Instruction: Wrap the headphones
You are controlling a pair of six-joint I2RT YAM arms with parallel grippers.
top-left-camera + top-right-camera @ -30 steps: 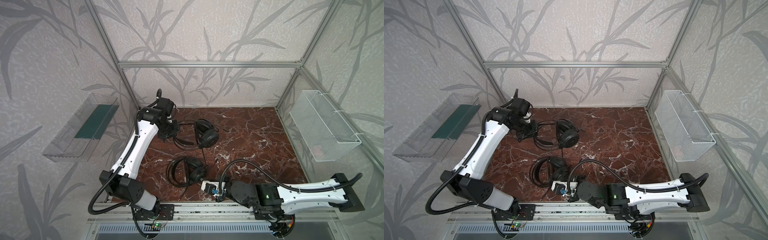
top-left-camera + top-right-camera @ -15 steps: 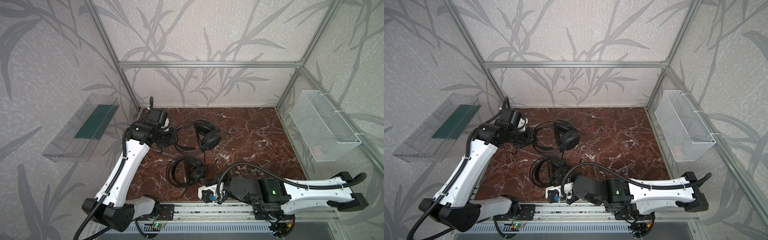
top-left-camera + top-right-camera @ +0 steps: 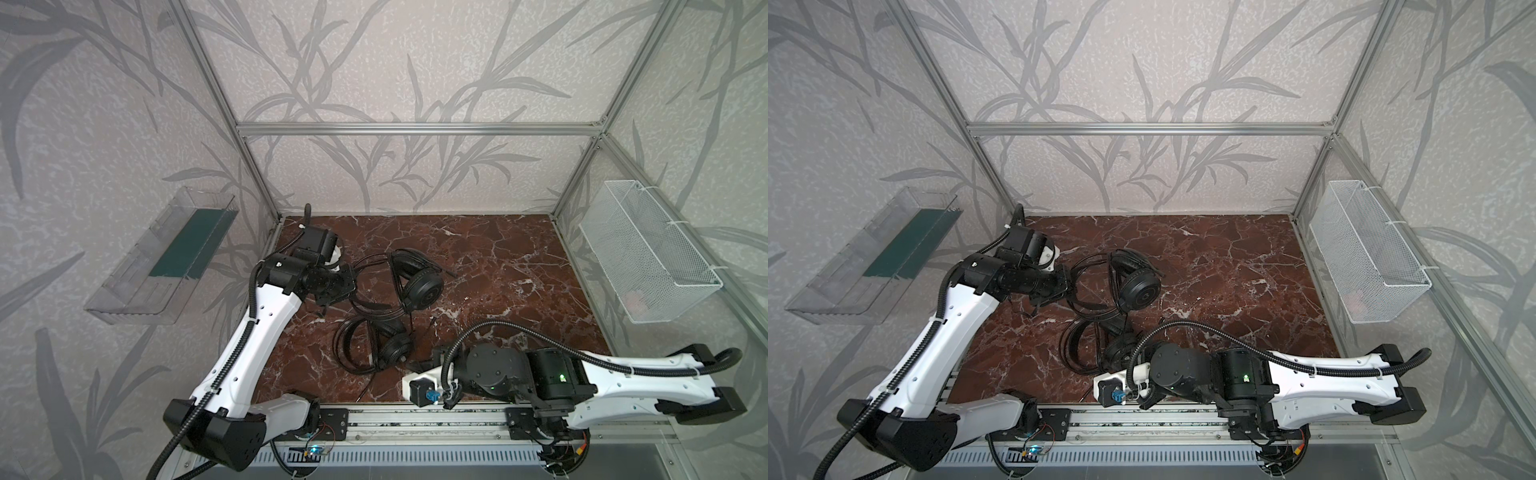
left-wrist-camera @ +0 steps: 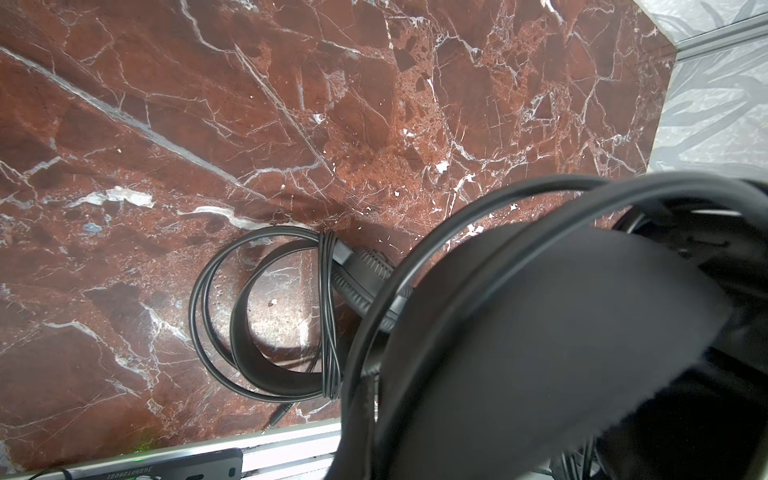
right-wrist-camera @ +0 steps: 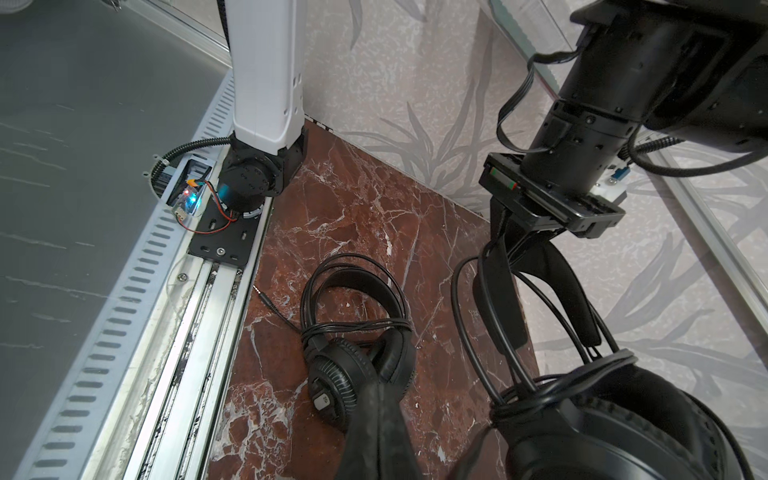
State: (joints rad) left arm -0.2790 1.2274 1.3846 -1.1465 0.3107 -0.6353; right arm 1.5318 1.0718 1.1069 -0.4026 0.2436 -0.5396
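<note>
A red-brown, white-veined marble worktop sits inside an aluminium frame with leaf-patterned walls. A clear plastic tray holding a dark green sheet hangs on the left wall; a white wire basket on the right holds what may be something small and pink

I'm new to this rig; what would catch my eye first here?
Two black headsets stand out against the red marble table. The far headset is clamped by its headband in the left gripper. The near headset lies flat by the front edge, with its cable wound around it.
</note>
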